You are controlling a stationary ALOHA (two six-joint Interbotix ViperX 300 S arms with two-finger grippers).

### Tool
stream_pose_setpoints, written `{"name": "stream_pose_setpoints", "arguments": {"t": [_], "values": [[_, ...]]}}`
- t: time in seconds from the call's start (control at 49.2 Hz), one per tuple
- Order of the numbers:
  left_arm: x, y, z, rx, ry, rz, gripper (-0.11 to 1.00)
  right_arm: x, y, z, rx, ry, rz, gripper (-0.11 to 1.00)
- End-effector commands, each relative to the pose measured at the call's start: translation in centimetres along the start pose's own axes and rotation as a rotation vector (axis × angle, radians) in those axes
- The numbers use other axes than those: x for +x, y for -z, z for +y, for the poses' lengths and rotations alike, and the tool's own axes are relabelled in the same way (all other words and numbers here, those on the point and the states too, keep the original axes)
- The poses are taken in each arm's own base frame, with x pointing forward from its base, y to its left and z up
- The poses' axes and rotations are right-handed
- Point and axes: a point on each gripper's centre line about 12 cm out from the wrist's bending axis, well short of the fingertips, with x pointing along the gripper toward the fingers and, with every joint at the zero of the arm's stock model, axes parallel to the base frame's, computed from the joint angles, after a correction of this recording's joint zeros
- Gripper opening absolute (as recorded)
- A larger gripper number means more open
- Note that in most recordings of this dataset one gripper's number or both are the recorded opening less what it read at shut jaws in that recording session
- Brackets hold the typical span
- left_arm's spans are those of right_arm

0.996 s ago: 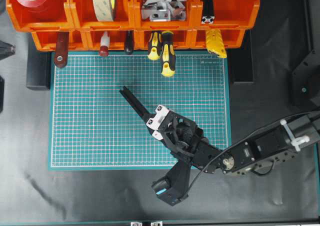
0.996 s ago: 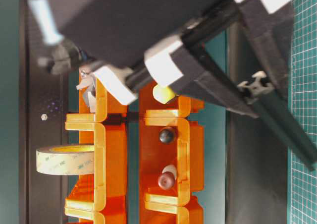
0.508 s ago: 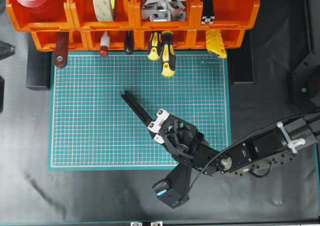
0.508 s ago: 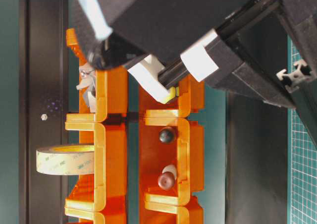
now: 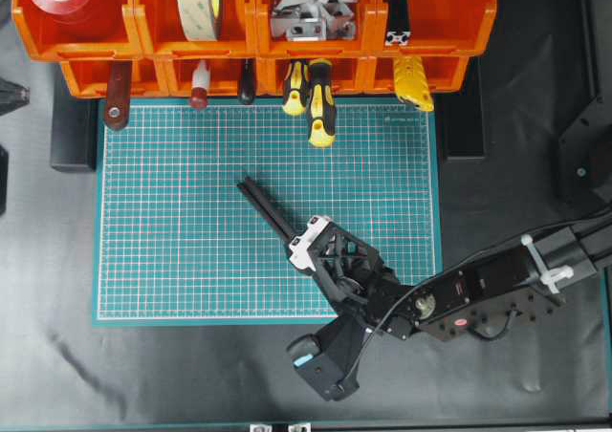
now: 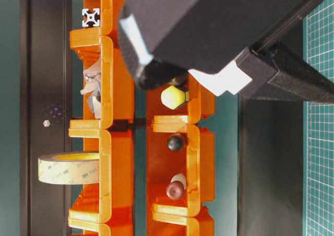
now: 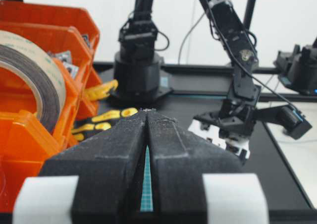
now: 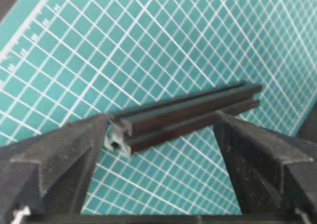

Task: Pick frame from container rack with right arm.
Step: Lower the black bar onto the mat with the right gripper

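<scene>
I see the right end effector [image 8: 163, 149] released, its fingers straddling the frame [image 8: 183, 116] on the cutting mat [image 5: 172, 212].

Right arm [image 5: 459, 293] over frame [image 5: 268, 209] on green mat [image 5: 172, 212]

My right arm [image 5: 488, 284] reaches in from the right edge, low over the near part of the scene, wrist angled toward the far left. Its gripper [image 8: 163, 135] has fingers [image 8: 59, 149] spread apart. My left gripper [image 7: 147, 120] sits with fingers pressed together.
</scene>
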Motion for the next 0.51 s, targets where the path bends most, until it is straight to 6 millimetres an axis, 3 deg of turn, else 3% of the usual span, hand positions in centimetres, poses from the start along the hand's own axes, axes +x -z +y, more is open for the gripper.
{"name": "stream_pose_setpoints", "arguments": {"t": [0.0, 0.305, 0.488], "values": [[0.1, -0.9, 0.0, -0.002, 0.001, -0.015, 0.00, -0.7, -0.6, -0.3, 0.029, -0.009, -0.031, 0.83], [-0.1, -0.7, 0.0, 0.000, -0.001, 0.001, 0.00, -1.2, -0.9, 0.8, 0.186, -0.129, -0.065, 0.83], [-0.4, -0.6, 0.0, -0.002, -0.003, 0.020, 0.00, -3.3, -0.3, -1.7, 0.429, -0.145, -0.095, 0.83]]}}
